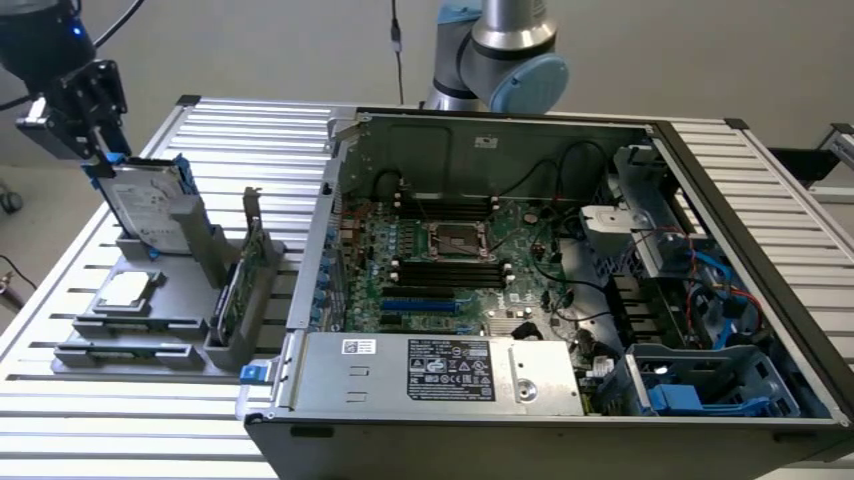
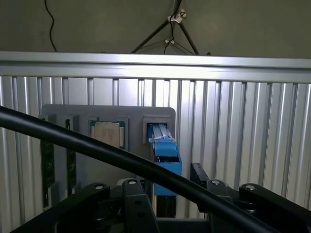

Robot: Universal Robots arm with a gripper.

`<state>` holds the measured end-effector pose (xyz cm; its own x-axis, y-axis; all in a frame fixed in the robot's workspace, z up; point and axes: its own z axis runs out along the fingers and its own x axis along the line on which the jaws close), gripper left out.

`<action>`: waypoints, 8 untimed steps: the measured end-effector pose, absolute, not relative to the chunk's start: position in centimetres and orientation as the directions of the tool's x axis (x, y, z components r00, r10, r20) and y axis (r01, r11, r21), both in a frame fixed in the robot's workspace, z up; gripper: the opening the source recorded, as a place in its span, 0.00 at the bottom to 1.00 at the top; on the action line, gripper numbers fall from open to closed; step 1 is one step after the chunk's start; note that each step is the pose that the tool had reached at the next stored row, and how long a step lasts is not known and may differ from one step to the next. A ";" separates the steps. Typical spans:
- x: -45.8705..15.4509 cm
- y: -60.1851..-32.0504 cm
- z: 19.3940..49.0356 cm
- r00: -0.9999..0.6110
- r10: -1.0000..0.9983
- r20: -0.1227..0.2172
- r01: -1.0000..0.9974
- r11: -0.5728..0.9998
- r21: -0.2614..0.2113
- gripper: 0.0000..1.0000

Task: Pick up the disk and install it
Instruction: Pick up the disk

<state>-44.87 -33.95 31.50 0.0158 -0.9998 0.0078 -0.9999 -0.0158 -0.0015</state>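
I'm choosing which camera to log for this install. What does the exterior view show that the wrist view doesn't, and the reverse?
Exterior view: the open computer case with its motherboard, and the labelled face of the disk, standing upright in the grey holder. Wrist view: the open hand with its fingers flanking the disk's blue carrier edge-on, gaps either side. Shared: disk, holder, the square chip and the slatted table.

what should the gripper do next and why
Probably ease the gripper straight down a little: its jaws are open, the disk stands upright in the grey holder right below, and the wrist view has the blue carrier edge lined up between the fingers, not yet gripped.
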 end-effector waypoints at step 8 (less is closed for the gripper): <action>-44.9 -33.9 30.4 0.016 -1.000 0.006 -1.000 -0.016 -0.001 0.48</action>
<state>-44.89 -33.94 30.36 0.0157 -0.9999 0.0062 -0.9999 -0.0157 -0.0015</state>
